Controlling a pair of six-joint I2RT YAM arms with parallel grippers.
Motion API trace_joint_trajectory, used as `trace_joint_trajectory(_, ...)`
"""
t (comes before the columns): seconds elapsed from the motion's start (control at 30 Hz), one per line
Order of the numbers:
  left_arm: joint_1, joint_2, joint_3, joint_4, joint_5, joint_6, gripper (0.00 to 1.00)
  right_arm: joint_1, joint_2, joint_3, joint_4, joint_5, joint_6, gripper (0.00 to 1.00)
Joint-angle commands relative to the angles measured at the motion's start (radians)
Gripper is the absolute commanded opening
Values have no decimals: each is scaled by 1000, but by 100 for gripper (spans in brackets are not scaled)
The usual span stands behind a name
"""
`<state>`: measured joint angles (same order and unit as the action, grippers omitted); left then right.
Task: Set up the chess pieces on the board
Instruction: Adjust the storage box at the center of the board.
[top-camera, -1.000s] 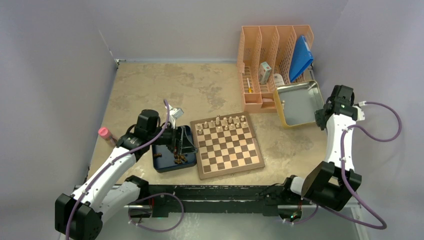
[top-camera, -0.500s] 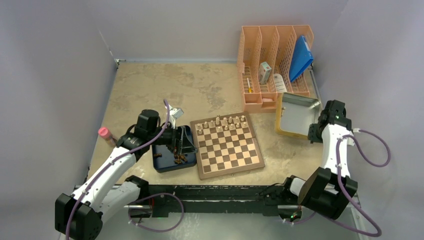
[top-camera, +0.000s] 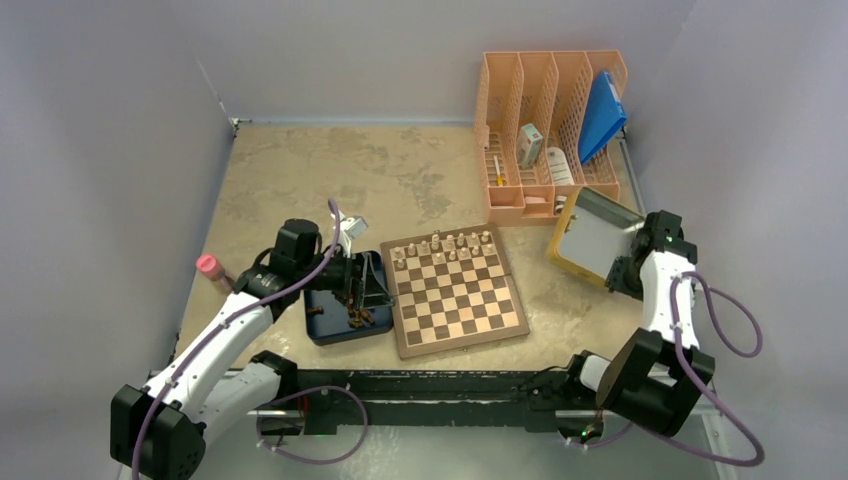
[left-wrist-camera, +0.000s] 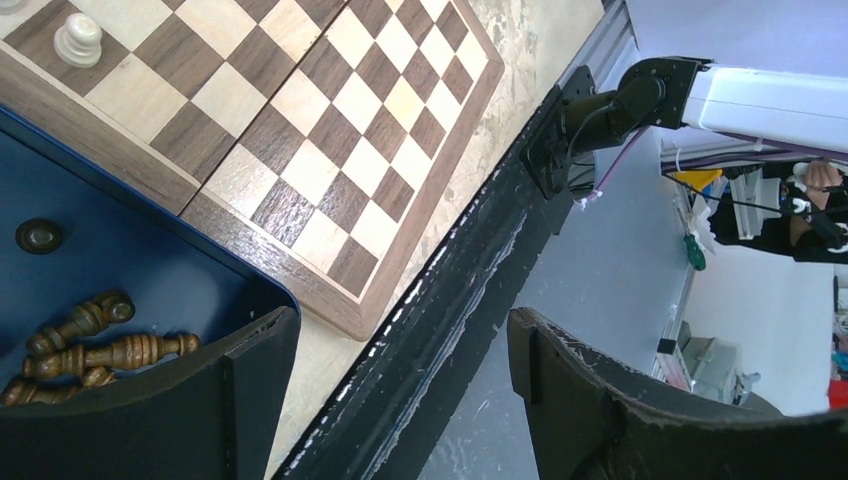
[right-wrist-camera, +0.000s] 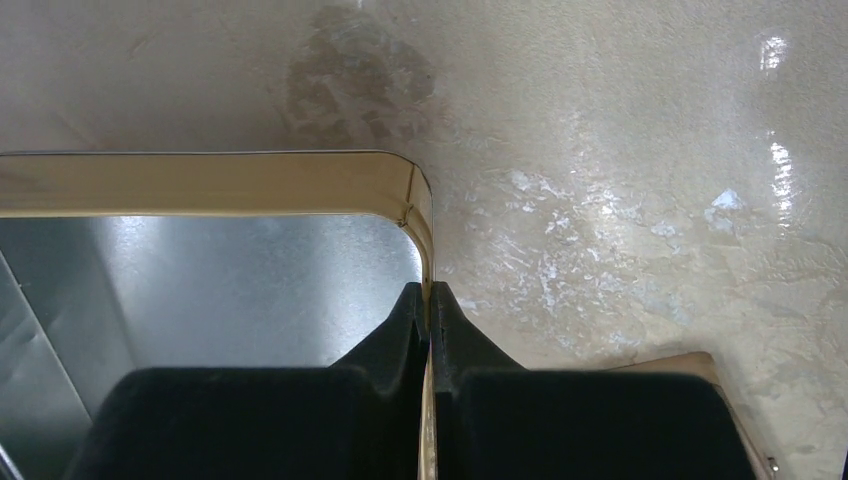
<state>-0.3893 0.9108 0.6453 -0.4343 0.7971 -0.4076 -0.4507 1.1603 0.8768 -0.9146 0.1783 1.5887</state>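
Left gripper (left-wrist-camera: 395, 340) open and empty over the dark blue tray (top-camera: 322, 330). Dark chess pieces (left-wrist-camera: 100, 350) lie on their sides beside one finger. Board (top-camera: 455, 290) just right, left arm nearer. Right gripper (right-wrist-camera: 428, 300) pinches the yellow tray (right-wrist-camera: 200, 183) rim, well apart.

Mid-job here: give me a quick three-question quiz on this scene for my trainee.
1. True or false: the right gripper is shut on the rim of the yellow tray.
2. The dark chess pieces lie: A in the yellow tray, B in the blue tray, C in the right gripper.
3. Fill the gap: the left gripper, above the blue tray, is ___.
Key: 1 true; 2 B; 3 open.
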Motion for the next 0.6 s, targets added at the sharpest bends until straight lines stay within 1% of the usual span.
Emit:
trace_joint_trajectory(0.0,-6,-5,50,10,-31,8,76,-6,63,35,-36,25,72,0)
trace_joint_trajectory(0.2,-6,-7,53,4,-46,6,76,-8,79,27,-33,11,124,0)
trace_joint_trajectory(0.37,-6,-4,54,0,-61,3,76,-8,142,17,-36,38,101,0)
trace_joint_trajectory(0.57,-6,8,56,-3,-62,3,76,-8,109,-78,-32,19,147,0)
